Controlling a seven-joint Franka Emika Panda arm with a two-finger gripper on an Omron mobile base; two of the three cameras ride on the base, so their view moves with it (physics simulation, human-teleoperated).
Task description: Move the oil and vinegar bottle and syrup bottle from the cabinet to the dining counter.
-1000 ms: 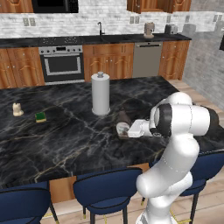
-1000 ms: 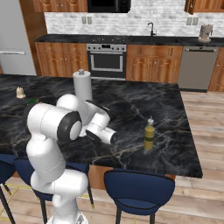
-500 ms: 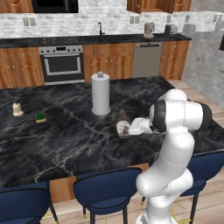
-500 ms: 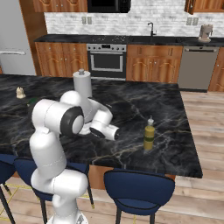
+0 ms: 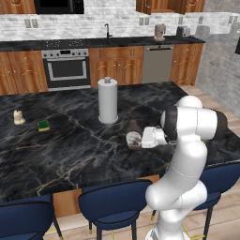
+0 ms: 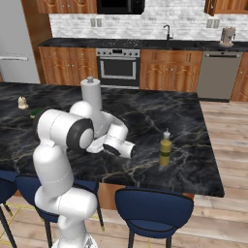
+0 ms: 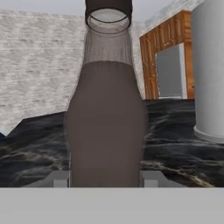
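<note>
two bottles are now on the island side of the job: the oil and vinegar bottle (image 6: 165, 149) stands upright on the dining counter (image 5: 70, 150) near its right end, and the syrup bottle (image 5: 133, 136) sits in the gripper (image 5: 140, 138), low over the black marble just in front of the paper-towel roll (image 5: 108, 101). over the last second little has changed at the hand itself; the bottle has stayed almost where it was, drifting slightly sideways and back, while the arm behind it has folded in, its elbow drawing closer and rising over the stools. in the hand view the brown bottle stands upright with a fingertip (image 7: 61, 178) showing on each side of its lower body, so the jaws are closed on it. whether its base already touches the counter cannot be told, since the bottom of the bottle is hidden. judging from this, the carrying is finished and the arm appears to be settling for the set-down; what is left is to lower the last bit, release, and pull back without knocking the roll beside it.
</note>
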